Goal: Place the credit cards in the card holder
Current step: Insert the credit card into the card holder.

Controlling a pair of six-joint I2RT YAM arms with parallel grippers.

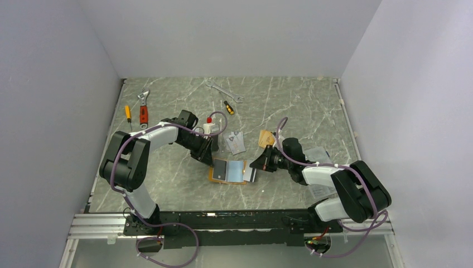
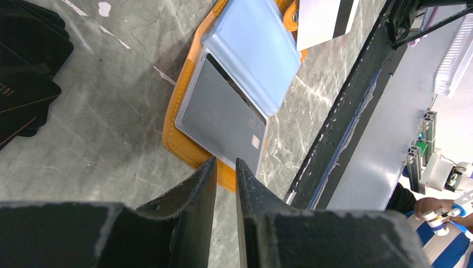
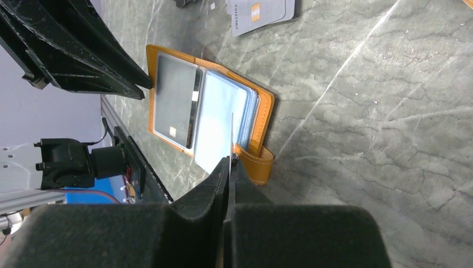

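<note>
**Operator:** Right gripper (image 3: pixel 229 163), condition?

**Technician:** Jaws closed flat on one silver-grey credit card (image 2: pixel 319 21) with a black stripe. It is pinched by one end, and the free end reaches over the snap tab (image 3: pixel 256 166) side of the card holder (image 3: pixel 269 109). Presenting the thin edge first, I judge, lets it slide into a pocket instead of landing flat.

**Operator:** Holder position?

**Technician:** Lying open on the marble table (image 1: pixel 312 111), between the two arms and near the front edge. One clear pocket (image 2: pixel 223 120) already contains a grey card. The bluish pocket leaves (image 3: pixel 220 125) beside it look empty.

**Operator:** Left gripper (image 2: pixel 226 167)?

**Technician:** Jaws a narrow slit apart, nothing between them. The tips sit at the holder's orange border, opposite the tab. They are probably stationed there to stop the booklet sliding or folding shut. Contact cannot be confirmed.

**Operator:** Remaining stock?

**Technician:** A silver-grey stack (image 1: pixel 236 142) and orange-tan cards (image 1: pixel 266 138) lie just behind the holder. Further back are an open-end wrench (image 1: pixel 224 89), an adjustable wrench (image 1: pixel 144 109) and small screwdrivers (image 1: pixel 128 113), none required here.
</note>
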